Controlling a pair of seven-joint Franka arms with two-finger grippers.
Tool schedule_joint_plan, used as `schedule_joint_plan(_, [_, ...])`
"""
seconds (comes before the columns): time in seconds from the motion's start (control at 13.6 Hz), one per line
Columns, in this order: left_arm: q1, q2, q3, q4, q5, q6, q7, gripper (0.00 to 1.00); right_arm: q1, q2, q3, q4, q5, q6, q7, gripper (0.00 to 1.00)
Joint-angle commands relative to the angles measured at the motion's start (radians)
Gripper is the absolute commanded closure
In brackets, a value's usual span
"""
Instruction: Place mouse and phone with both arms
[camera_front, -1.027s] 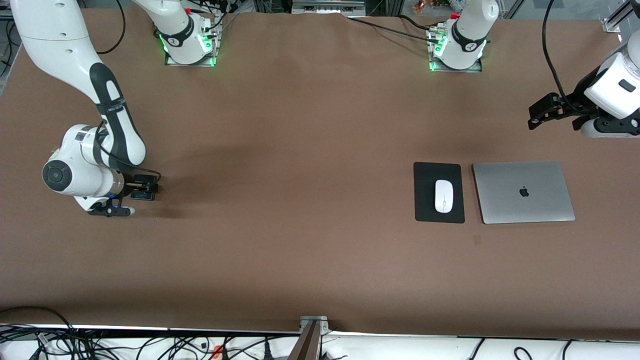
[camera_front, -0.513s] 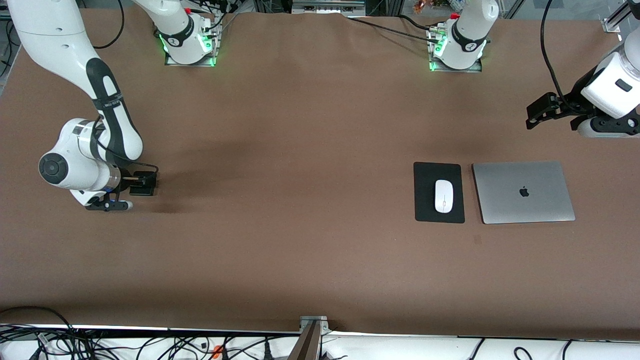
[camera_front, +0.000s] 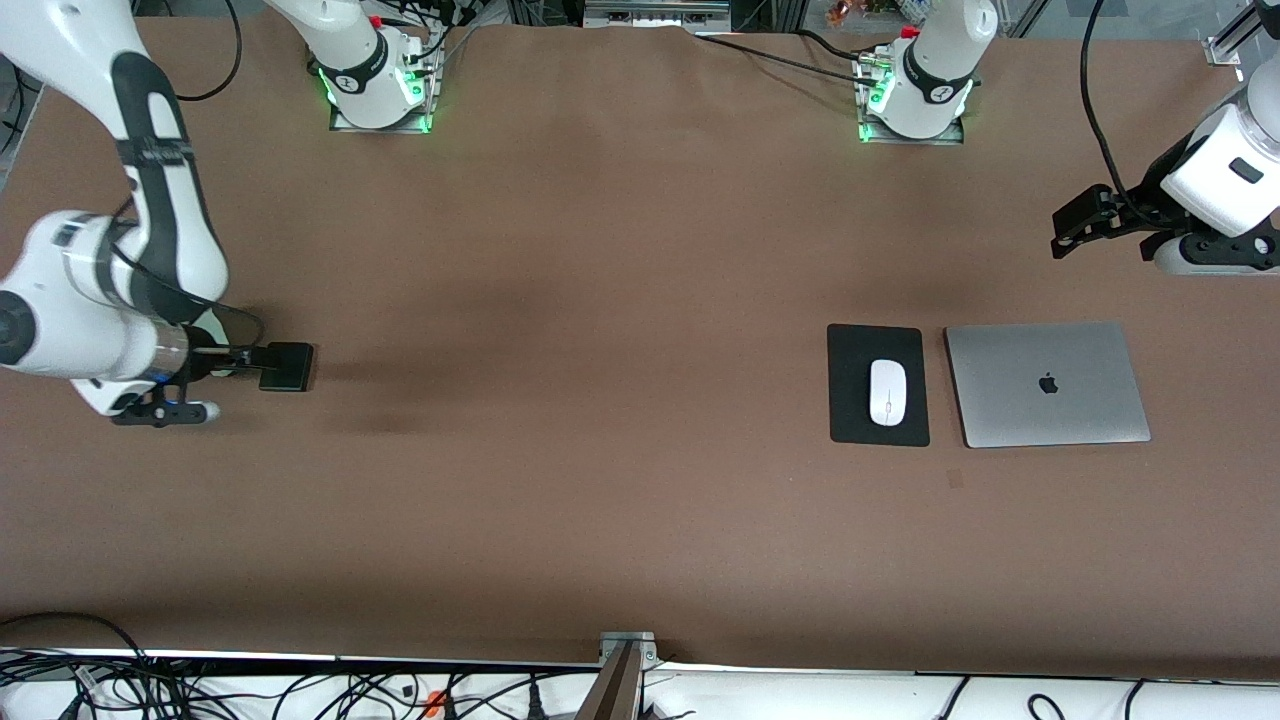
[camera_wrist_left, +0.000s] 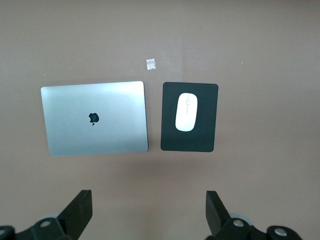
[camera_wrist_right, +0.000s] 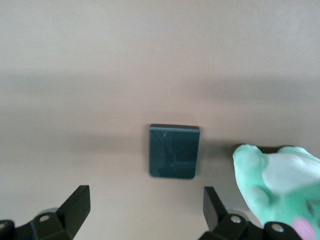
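1. The brown worktop (camera_front: 620, 420) carries everything in view, with the two green-lit arm bases standing along its edge farthest from the front camera.
2. The right white jointed arm (camera_front: 150, 180) reaches out to its own end of the worktop; the left white jointed arm (camera_front: 1215, 185) is raised at the other end, waiting.
3. A closed silver laptop with a dark logo (camera_front: 1047, 384) lies flat toward the left arm's end of the worktop.
4. Just beside the laptop, on the side toward the right arm, lies a thin black rectangular mouse pad (camera_front: 878, 385); a narrow strip of worktop separates the two.
5. The left end effector (camera_wrist_left: 149, 210) hangs in the air over bare worktop near the laptop and pad, its fingers spread wide with nothing between them.
6. The right end effector (camera_wrist_right: 145, 210) is over the worktop just beside the phone, fingers spread apart and gripping nothing.
7. The phone, a small black nearly square flat slab with rounded corners (camera_front: 286, 366), lies flat on the worktop at the right arm's end, well apart from the pad.
8. The mouse, a small white glossy oval with a thin centre line (camera_front: 886, 391), rests on the pad, roughly at its middle.
9. A green and white soft shape (camera_wrist_right: 280, 182) shows at the edge of the right wrist view; what it is cannot be told.
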Motion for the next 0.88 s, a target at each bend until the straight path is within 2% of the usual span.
schedule_joint_plan(0.0, [-0.006, -0.019, 0.003, -0.015, -0.013, -0.001, 0.003, 0.0, -0.003, -0.137, 0.026, 0.042, 0.005, -0.123, 0.028, 0.0])
schedule_joint_plan(0.15, [-0.006, -0.019, 0.003, -0.015, -0.013, -0.001, 0.003, 0.0, -0.005, -0.235, 0.027, 0.043, 0.002, -0.2, 0.03, 0.0])
schedule_joint_plan(0.29, [-0.006, -0.019, 0.003, -0.015, -0.013, -0.001, 0.003, 0.0, -0.005, -0.289, 0.023, 0.061, -0.009, -0.237, 0.033, 0.0])
schedule_joint_plan(0.59, [-0.008, -0.005, 0.001, 0.003, -0.013, -0.003, 0.003, 0.0, -0.006, -0.299, 0.014, 0.188, -0.031, -0.389, 0.03, 0.0])
schedule_joint_plan(0.81, [-0.009, 0.002, 0.001, 0.013, -0.013, -0.003, 0.003, 0.0, -0.006, -0.331, 0.011, 0.196, -0.054, -0.447, 0.027, 0.0])
